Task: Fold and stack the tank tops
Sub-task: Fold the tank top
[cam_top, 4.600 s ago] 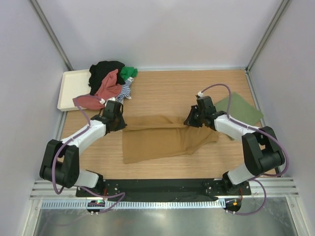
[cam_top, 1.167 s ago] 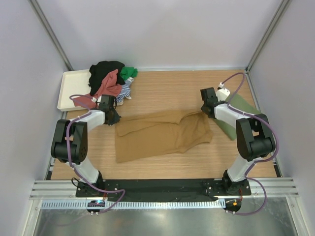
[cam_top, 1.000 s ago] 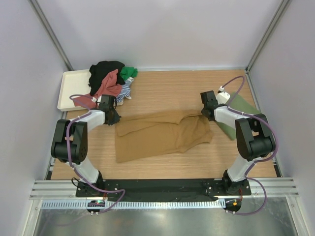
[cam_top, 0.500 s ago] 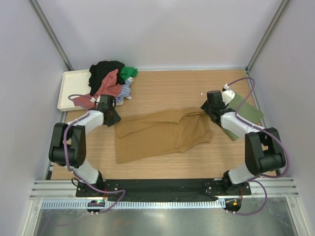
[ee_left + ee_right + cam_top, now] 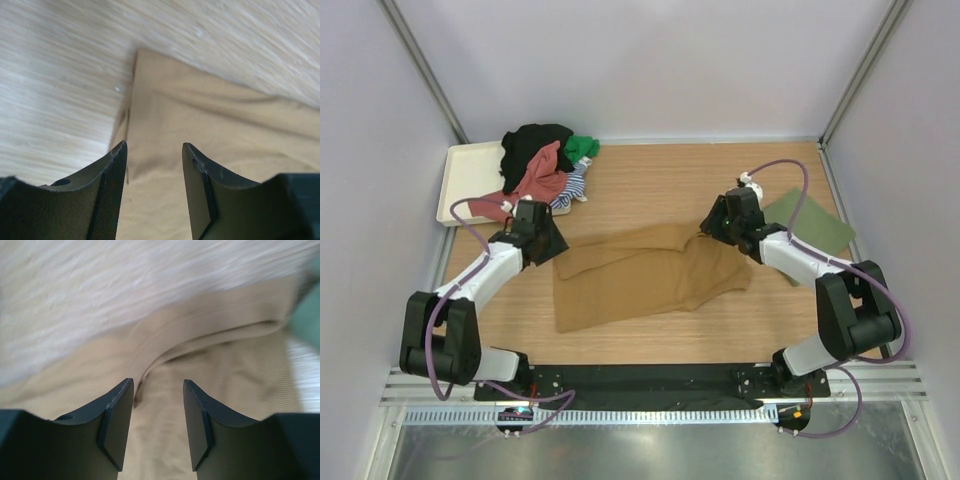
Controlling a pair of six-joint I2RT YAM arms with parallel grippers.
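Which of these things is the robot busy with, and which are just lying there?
For the job:
- mustard brown tank top, partly folded
- pile of tops, black, red, green, striped
- folded olive green top

Just lying about:
- cream tray

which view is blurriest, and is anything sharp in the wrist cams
Right wrist: blurriest, with the table and the mustard tank top smeared and only the right gripper crisp. Left wrist: mild streaking in the wood grain, the cloth corner still readable. Top external: sharp, evenly lit, no glare.
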